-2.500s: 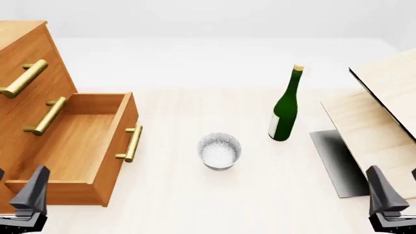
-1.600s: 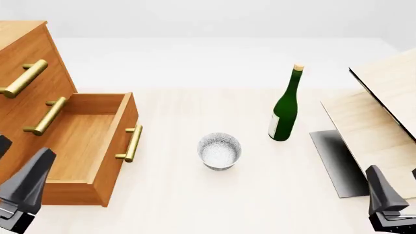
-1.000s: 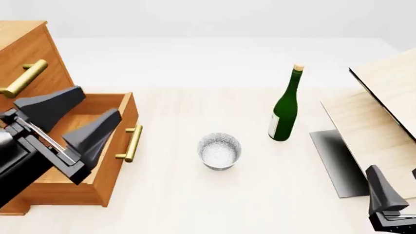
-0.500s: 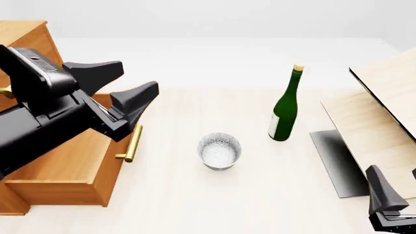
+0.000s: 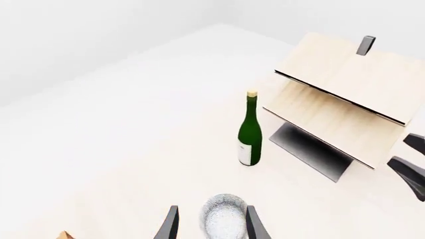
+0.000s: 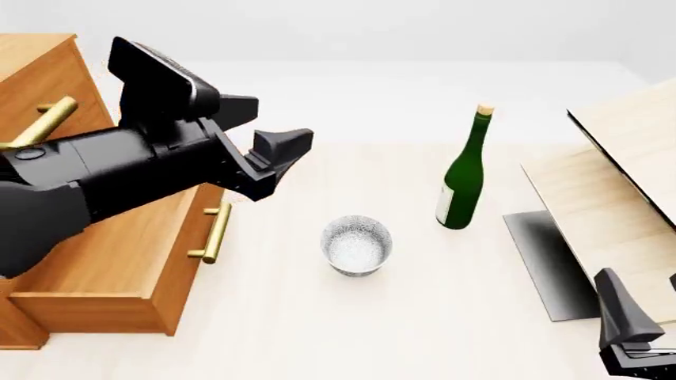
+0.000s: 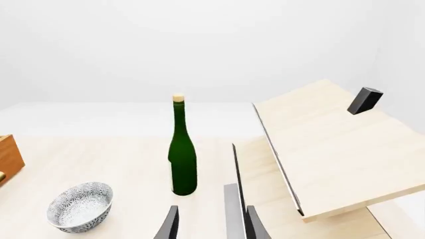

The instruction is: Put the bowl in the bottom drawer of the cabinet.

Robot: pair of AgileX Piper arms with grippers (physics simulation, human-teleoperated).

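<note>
The white speckled bowl (image 6: 357,244) stands upright on the table, right of the bottom drawer (image 6: 100,303). That drawer is pulled out of the orange-brown cabinet (image 6: 47,83), its brass handle (image 6: 214,232) facing the bowl. My left gripper (image 6: 277,127) is open, up in the air behind and left of the bowl, its arm crossing over the drawer. In the left wrist view the bowl (image 5: 224,220) shows between the spread fingers (image 5: 168,227), farther off. My right gripper (image 6: 642,321) is open, low at the front right; the bowl (image 7: 79,206) lies far to its side.
A green bottle (image 6: 463,176) stands behind and right of the bowl. A pale wooden rack (image 6: 618,198) with a dark panel (image 6: 544,265) fills the right side. Upper drawers with brass handles (image 6: 40,124) are shut.
</note>
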